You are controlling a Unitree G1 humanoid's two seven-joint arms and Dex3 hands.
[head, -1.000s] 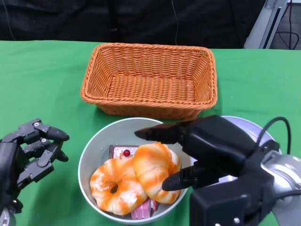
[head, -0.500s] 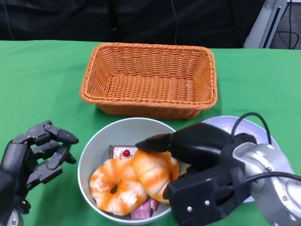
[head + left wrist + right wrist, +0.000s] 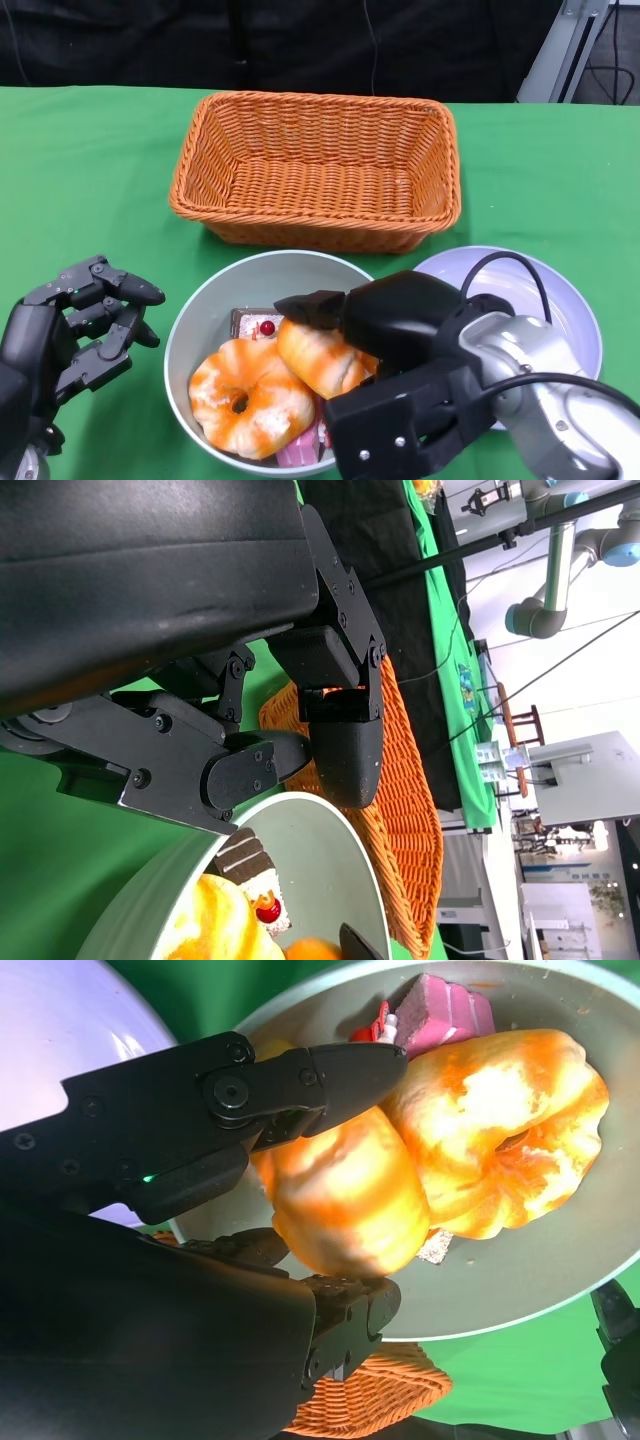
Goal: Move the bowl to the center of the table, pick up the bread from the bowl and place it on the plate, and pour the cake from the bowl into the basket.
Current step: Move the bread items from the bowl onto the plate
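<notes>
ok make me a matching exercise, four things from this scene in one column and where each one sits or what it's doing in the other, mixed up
Things:
1. basket
2. plate
3. right hand
4. left hand

States:
A. holds nothing, beside the bowl
B. empty, at the far side of the bowl
C. fingers around a bread in the bowl
D. partly hidden behind the right arm

Pairs: 1-B, 2-D, 3-C, 4-A

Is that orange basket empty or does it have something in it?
Empty: the basket shows only bare wicker inside; the food sits in the bowl.
</notes>
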